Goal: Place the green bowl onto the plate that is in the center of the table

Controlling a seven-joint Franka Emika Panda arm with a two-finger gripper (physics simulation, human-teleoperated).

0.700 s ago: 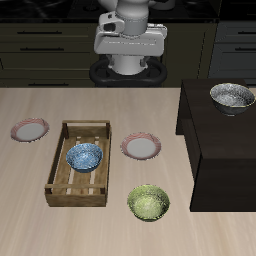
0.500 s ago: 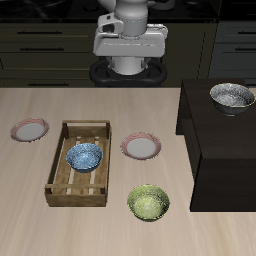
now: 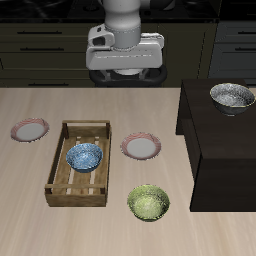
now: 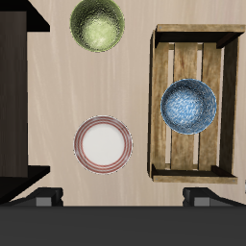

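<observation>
The green bowl point(image 3: 148, 202) stands upright on the table point(image 3: 30, 215) near its front edge; it also shows in the wrist view point(image 4: 100, 24). The plate point(image 3: 141, 147) with the pink-red rim lies at the table's center, just behind the bowl and beside the crate, and shows in the wrist view point(image 4: 103, 144). It is bare. My gripper point(image 3: 125, 66) hangs high above the back of the table, well away from both. In the wrist view its fingertips point(image 4: 43, 199) stand wide apart, so the gripper point(image 4: 123, 202) is open and empty.
A slatted wooden crate point(image 3: 59, 165) holds a blue patterned bowl point(image 3: 84, 156). A second pink-rimmed plate point(image 3: 30, 129) lies beyond the crate. A dark block point(image 3: 215, 150) carries a grey-white speckled bowl point(image 3: 232, 96).
The arm's hand has shifted a little sideways and forward over the table's back edge. The bowls and plates have not moved.
</observation>
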